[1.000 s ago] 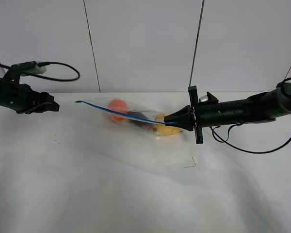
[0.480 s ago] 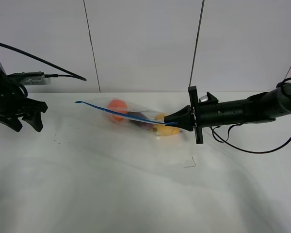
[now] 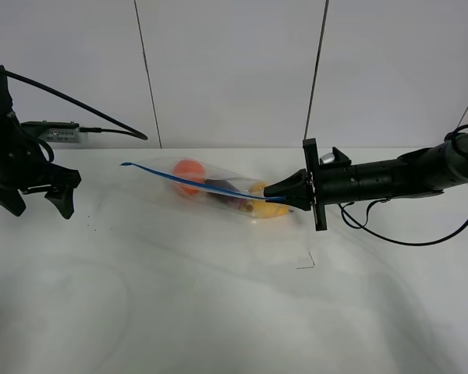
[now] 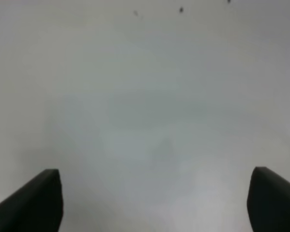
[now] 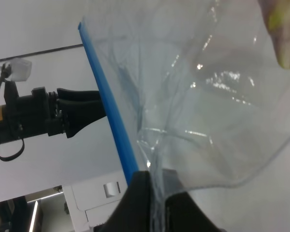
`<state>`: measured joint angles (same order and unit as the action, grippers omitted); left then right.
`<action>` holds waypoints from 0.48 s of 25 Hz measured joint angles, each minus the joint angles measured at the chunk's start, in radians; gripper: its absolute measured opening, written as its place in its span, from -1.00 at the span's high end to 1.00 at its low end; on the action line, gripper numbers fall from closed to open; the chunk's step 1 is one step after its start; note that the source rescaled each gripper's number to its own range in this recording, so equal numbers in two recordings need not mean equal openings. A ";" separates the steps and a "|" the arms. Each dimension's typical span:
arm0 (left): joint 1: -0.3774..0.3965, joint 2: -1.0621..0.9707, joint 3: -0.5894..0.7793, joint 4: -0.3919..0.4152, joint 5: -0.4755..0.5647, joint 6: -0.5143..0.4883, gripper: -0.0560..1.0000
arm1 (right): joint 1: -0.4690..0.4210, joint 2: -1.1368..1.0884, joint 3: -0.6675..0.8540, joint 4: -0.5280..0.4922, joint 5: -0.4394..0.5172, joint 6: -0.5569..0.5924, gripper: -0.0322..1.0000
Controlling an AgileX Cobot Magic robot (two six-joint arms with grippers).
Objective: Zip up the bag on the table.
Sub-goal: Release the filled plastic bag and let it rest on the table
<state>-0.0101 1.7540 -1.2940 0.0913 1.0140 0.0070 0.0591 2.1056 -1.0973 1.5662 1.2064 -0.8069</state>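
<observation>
1. Large plain white table: bore a single item, lying far of centre.
2. Clear crinkly plastic zip bag: lay across the far middle of the table, with an orange fruit, a dark item and a yellow fruit visible inside.
3. Left black gripper: hung at the far left, well apart from the bag, jaws spread wide and empty, pointing down at bare tabletop.
4. Right black gripper: reached in from the right, jaws clamped on the bag's right end at the zip.
5. Blue zip strip: ran from a free left tip to the right gripper. Whether it was sealed could not be told.
6. Handling note, as judgement: the strip should be kept taut and straight by the right grip; the left jaws would need to straddle it squarely and pinch lightly.
</observation>
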 joint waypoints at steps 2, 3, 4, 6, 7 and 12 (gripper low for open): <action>0.000 0.000 -0.002 -0.002 0.036 -0.007 -1.00 | 0.000 0.000 0.000 -0.001 0.000 0.000 0.94; 0.000 0.000 -0.002 -0.003 0.057 -0.007 -1.00 | 0.000 0.000 0.000 -0.002 0.000 0.000 0.94; 0.000 0.000 -0.002 -0.003 0.086 -0.007 -1.00 | 0.000 0.000 0.000 -0.004 0.000 0.000 0.94; 0.000 0.000 -0.002 -0.003 0.141 -0.007 -1.00 | 0.000 0.000 0.000 -0.004 0.000 0.000 0.94; 0.000 -0.001 -0.002 -0.004 0.164 -0.007 -1.00 | 0.000 0.000 0.000 -0.006 0.000 0.000 0.94; 0.000 -0.050 0.065 -0.004 0.164 -0.007 -1.00 | 0.000 0.000 0.000 -0.006 0.000 0.000 0.94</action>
<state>-0.0101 1.7035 -1.2286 0.0870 1.1775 0.0000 0.0591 2.1056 -1.0973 1.5597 1.2064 -0.8069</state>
